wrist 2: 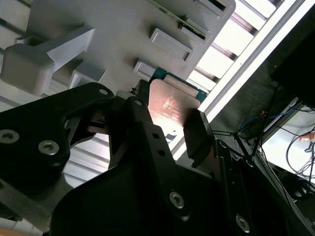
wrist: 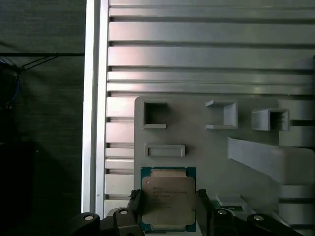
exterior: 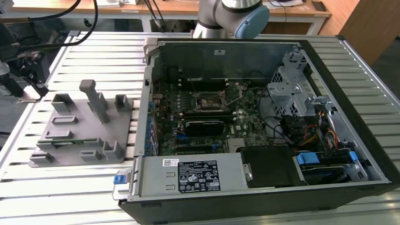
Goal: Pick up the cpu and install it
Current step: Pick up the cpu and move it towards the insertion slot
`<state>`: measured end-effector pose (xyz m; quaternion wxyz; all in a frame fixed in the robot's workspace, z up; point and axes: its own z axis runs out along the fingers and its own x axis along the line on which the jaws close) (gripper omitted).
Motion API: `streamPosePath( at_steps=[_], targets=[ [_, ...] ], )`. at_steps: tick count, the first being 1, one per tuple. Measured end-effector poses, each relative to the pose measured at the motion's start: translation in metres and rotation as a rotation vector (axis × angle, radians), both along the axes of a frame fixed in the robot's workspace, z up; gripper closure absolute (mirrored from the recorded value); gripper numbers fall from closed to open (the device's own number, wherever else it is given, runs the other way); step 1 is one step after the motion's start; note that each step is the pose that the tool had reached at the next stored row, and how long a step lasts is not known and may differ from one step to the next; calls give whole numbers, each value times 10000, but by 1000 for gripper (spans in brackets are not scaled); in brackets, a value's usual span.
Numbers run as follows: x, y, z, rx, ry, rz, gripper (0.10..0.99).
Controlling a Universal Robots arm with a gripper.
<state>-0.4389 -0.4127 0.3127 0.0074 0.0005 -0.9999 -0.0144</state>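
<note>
The cpu is between the 2 fingers of my claw. Its silver-white top faces the first wrist camera, and a thin green rim shows around it. My claw is clenched on the cpu, with 1 finger against each of 2 opposite edges. In the second wrist view the cpu has a pinkish shine on its metal top, and my black fingers hold it from both sides.

Directly behind the cpu is the grey fixture with its upright blocks and pockets. I cannot tell if the cpu touches it. The fixture lies on the slatted metal bench.

In the exterior view the fixture is at the left of the frame, just beside the open computer case. The case takes the centre and right. The black-framed socket is on the motherboard, in the upper middle of the case.
</note>
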Motion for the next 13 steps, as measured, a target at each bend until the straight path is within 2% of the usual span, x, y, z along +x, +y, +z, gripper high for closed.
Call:
streamPosePath(
  at_steps=[13],
  targets=[
    [0,1,133,1,-2,0,561]
  ],
)
